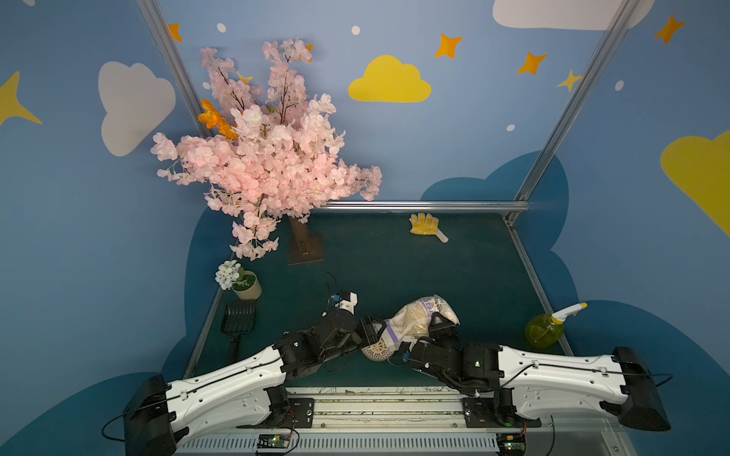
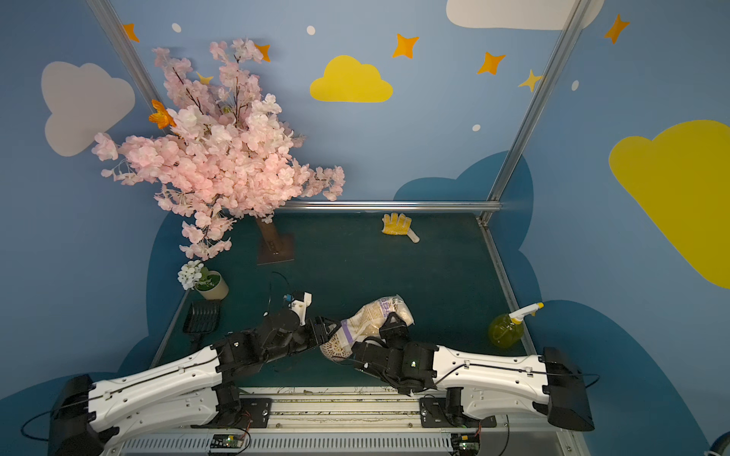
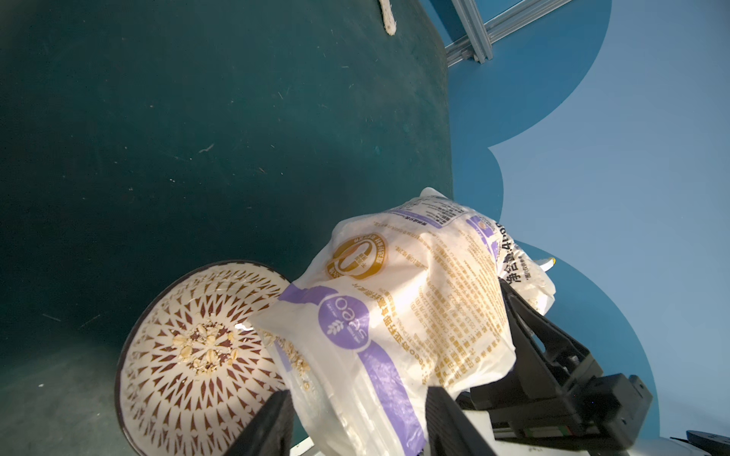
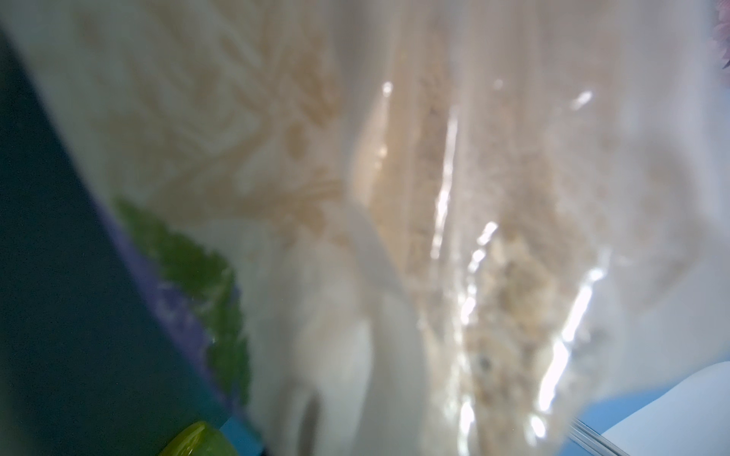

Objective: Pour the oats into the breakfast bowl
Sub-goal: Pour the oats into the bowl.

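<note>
The oats are in a crinkly bag (image 1: 411,319) (image 2: 369,318) with purple and gold print. It is held tilted, its low end over the breakfast bowl (image 1: 374,352) (image 2: 335,350). My right gripper (image 1: 441,321) (image 2: 392,323) is shut on the bag's raised part. In the right wrist view the bag (image 4: 395,197) fills the frame, blurred. My left gripper (image 1: 375,332) (image 3: 359,426) is open, its fingers either side of the bag's low end (image 3: 407,300). The patterned bowl (image 3: 166,395) lies just below, with a few flakes (image 3: 201,347) at its centre.
A pink blossom tree (image 1: 268,158) stands at the back left, with a flower pot (image 1: 248,287) and a black slotted scoop (image 1: 237,319) in front of it. A yellow glove (image 1: 424,225) lies at the back. A yellow-green spray bottle (image 1: 547,329) stands at the right edge.
</note>
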Controlling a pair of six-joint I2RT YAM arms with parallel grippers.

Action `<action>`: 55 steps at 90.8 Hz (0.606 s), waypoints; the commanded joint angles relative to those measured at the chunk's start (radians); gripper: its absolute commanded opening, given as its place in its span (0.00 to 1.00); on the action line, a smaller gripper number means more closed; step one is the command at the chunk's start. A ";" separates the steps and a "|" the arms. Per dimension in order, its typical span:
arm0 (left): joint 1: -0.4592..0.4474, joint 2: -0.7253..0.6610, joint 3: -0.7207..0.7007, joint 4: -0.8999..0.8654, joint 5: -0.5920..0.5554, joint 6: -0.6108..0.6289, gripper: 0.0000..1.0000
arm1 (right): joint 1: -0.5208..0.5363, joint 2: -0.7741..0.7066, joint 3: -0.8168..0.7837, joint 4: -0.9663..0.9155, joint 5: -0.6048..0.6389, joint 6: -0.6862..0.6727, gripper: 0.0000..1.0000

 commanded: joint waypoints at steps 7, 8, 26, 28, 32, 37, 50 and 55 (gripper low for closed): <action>-0.005 0.004 -0.028 0.043 -0.013 -0.019 0.57 | 0.001 0.003 0.043 0.089 0.172 0.002 0.00; -0.005 0.004 -0.030 0.045 -0.014 -0.020 0.57 | 0.001 0.005 0.044 0.090 0.173 0.000 0.00; -0.005 0.005 -0.053 0.064 -0.017 -0.039 0.57 | 0.005 0.032 0.065 0.087 0.205 -0.015 0.00; -0.005 0.005 -0.054 0.066 -0.018 -0.040 0.56 | 0.005 0.033 0.070 0.086 0.207 -0.015 0.00; -0.005 0.005 -0.058 0.070 -0.020 -0.041 0.56 | 0.008 0.038 0.077 0.086 0.208 -0.019 0.00; -0.005 0.004 -0.061 0.071 -0.023 -0.042 0.56 | 0.009 0.045 0.081 0.086 0.211 -0.026 0.00; -0.005 0.005 -0.067 0.074 -0.028 -0.046 0.56 | 0.015 0.071 0.086 0.082 0.232 -0.037 0.00; -0.006 0.004 -0.073 0.079 -0.030 -0.048 0.55 | 0.018 0.078 0.087 0.082 0.237 -0.037 0.00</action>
